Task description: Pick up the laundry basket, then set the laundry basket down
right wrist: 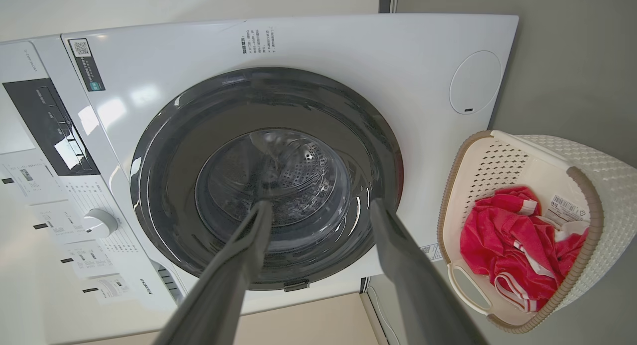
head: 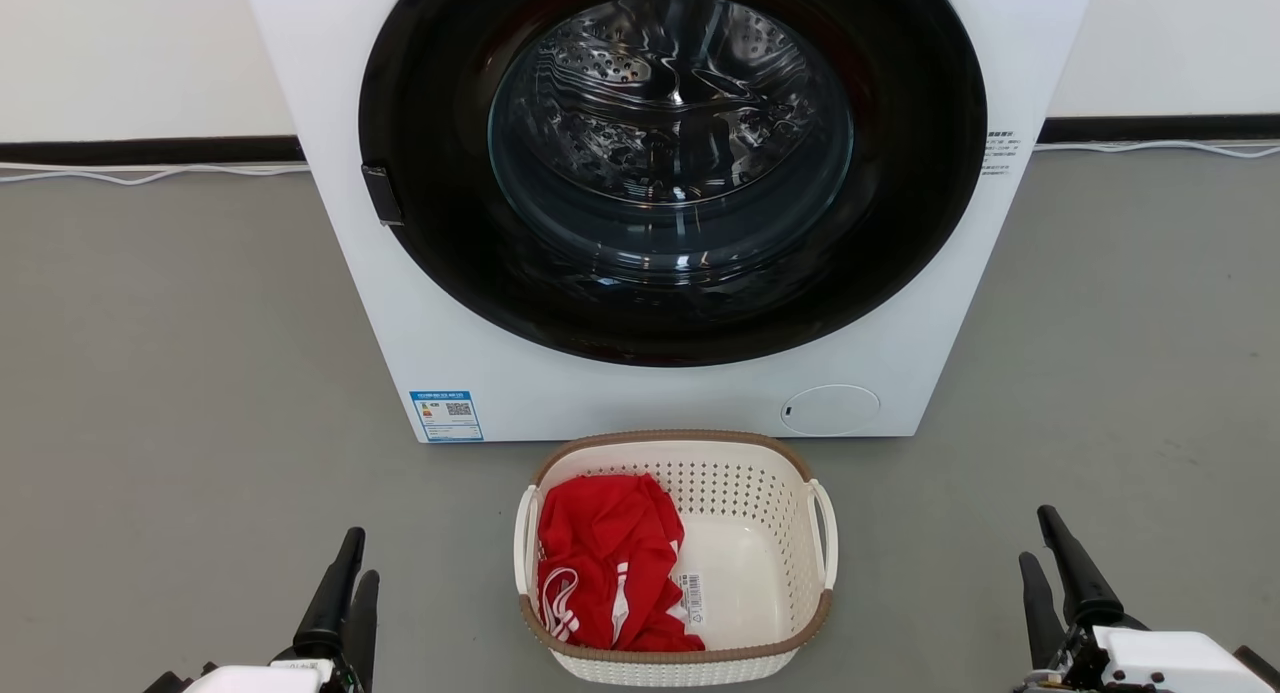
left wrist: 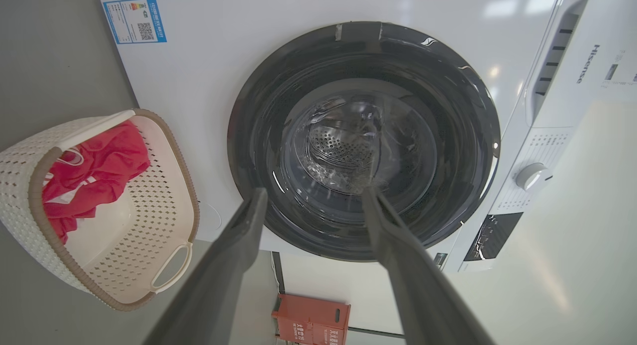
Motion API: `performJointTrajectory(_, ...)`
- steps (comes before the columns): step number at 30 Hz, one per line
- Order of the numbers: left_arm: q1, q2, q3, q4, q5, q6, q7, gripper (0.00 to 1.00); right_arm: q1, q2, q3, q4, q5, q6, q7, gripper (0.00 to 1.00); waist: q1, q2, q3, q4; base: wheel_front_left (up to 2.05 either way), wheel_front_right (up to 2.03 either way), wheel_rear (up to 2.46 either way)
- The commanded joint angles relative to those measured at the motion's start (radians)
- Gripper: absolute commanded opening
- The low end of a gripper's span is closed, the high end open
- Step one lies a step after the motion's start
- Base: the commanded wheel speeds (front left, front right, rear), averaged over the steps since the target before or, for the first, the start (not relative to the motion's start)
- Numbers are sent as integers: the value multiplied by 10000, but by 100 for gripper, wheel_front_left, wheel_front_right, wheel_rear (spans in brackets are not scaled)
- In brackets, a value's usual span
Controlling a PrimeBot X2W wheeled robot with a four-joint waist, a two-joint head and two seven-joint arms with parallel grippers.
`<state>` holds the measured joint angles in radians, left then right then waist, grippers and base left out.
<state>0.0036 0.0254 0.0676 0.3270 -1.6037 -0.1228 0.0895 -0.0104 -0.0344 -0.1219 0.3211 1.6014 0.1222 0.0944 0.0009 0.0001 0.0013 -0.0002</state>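
Observation:
The laundry basket [head: 742,485], cream-white with a brown rim and white loop handles, stands on the grey floor right in front of the washing machine. A red garment with white stripes [head: 608,558] lies in its left half, beside a barcode sticker [head: 690,599]. My left gripper [head: 361,555] is open at the lower left, well apart from the basket. My right gripper [head: 1037,535] is open at the lower right, also apart. In the left wrist view the basket [left wrist: 164,220] lies left of the open left gripper [left wrist: 314,190]. In the right wrist view the basket [right wrist: 497,161] lies right of the open right gripper [right wrist: 322,204].
A white front-loading washing machine [head: 450,323] with a dark round glass door [head: 670,163], shut, stands just behind the basket. White cables [head: 150,173] run along the base of the wall. A red box [left wrist: 311,320] sits beyond the machine. Grey floor spreads on both sides.

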Motion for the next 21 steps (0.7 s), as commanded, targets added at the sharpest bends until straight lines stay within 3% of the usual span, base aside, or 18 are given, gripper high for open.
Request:
performJointTrajectory(1, -282, 53, -28, -321, 44, -9, -103, 100, -240, -70, 55, -370, -80, 13, -149, 100, 5, -1, 2, -1, 0, 0, 0)
performJointTrajectory(9, -268, 67, -163, -383, 357, -14, -337, 100, -208, -76, 119, -541, -767, 18, -383, 100, -8, -1, 17, -6, 0, 0, 0)
performJointTrajectory(21, -319, 87, -312, -524, 1703, 122, -690, 100, -269, -85, 249, -822, -2892, 25, -737, 100, -8, -1, 1, -15, 0, 0, 0)
